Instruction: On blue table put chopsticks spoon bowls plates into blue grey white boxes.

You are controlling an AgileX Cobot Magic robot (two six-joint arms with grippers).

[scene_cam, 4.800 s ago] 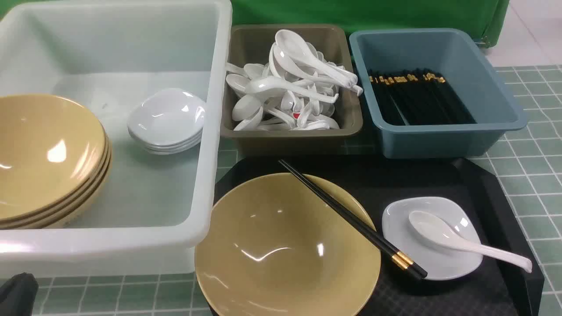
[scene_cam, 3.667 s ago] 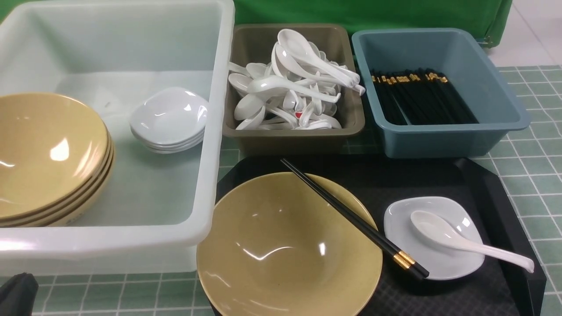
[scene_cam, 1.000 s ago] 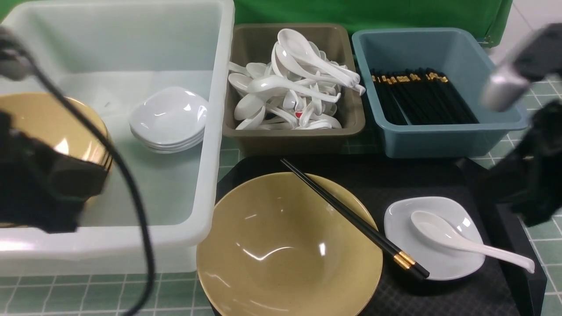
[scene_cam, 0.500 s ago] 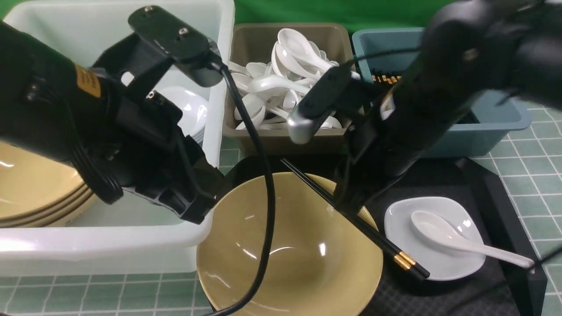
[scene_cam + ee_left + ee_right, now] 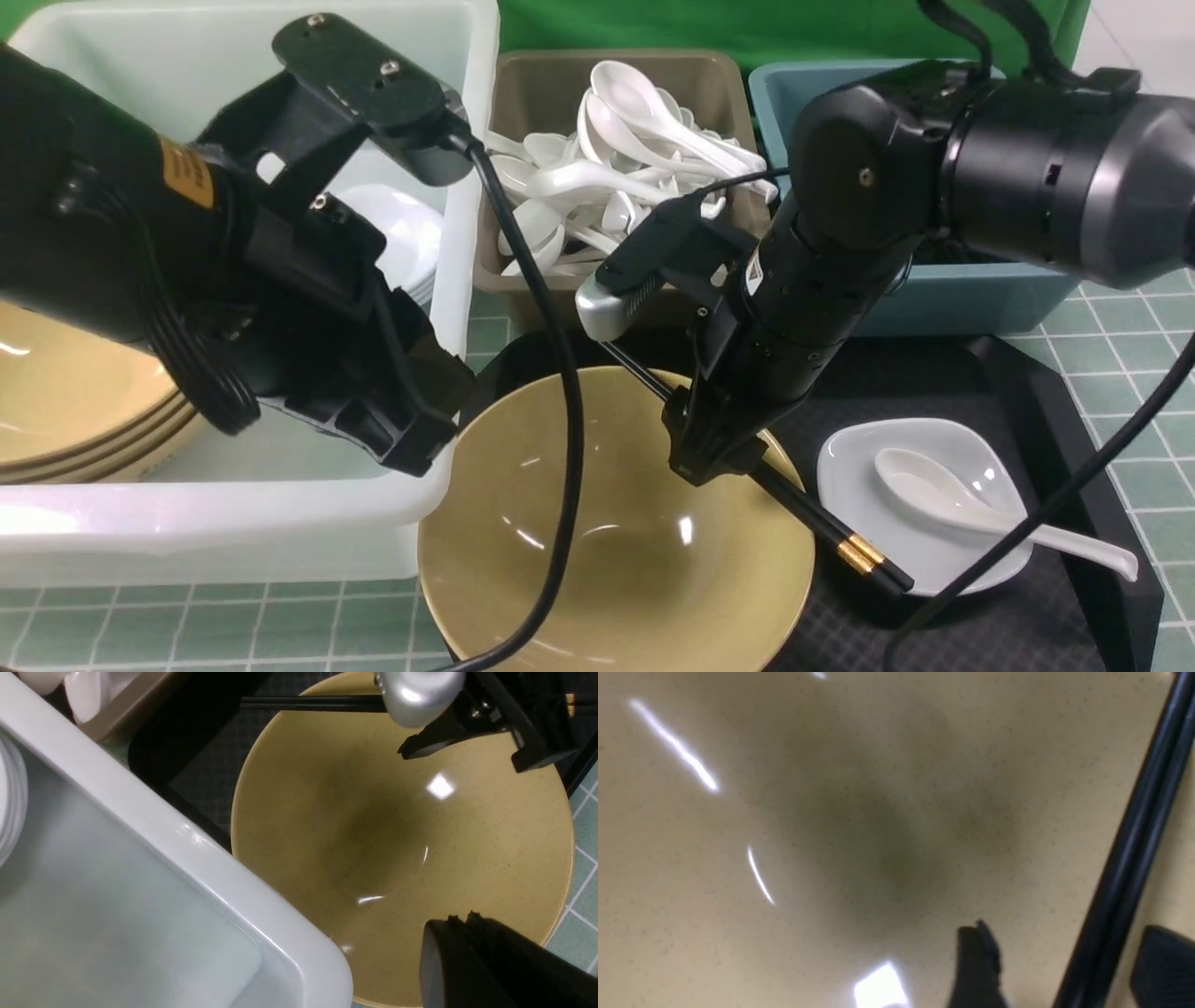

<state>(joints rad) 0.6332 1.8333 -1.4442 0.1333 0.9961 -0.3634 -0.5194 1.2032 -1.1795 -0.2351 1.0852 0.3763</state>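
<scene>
Shows, nearest, a yellow bowl [image 5: 597,579] partly on the black tray [image 5: 915,383], with chopsticks [image 5: 808,513] slanting over its right rim. Has the left gripper [image 5: 462,924] near the white box [image 5: 233,509], jaws together. Has the right gripper [image 5: 1069,966] over the bowl, jaws apart, one on either side of the chopsticks. Carries a spoon [image 5: 934,490] on a white plate [image 5: 854,467], right of the bowl. At left, holds stacked bowls [image 5: 75,392] and plates [image 5: 411,233] in the white box. Farther back, sets a grey box [image 5: 532,303] of spoons [image 5: 644,103] beside the blue box [image 5: 980,299].

Black textured tray [image 5: 1036,467], bright green cloth behind [image 5: 691,23]
</scene>
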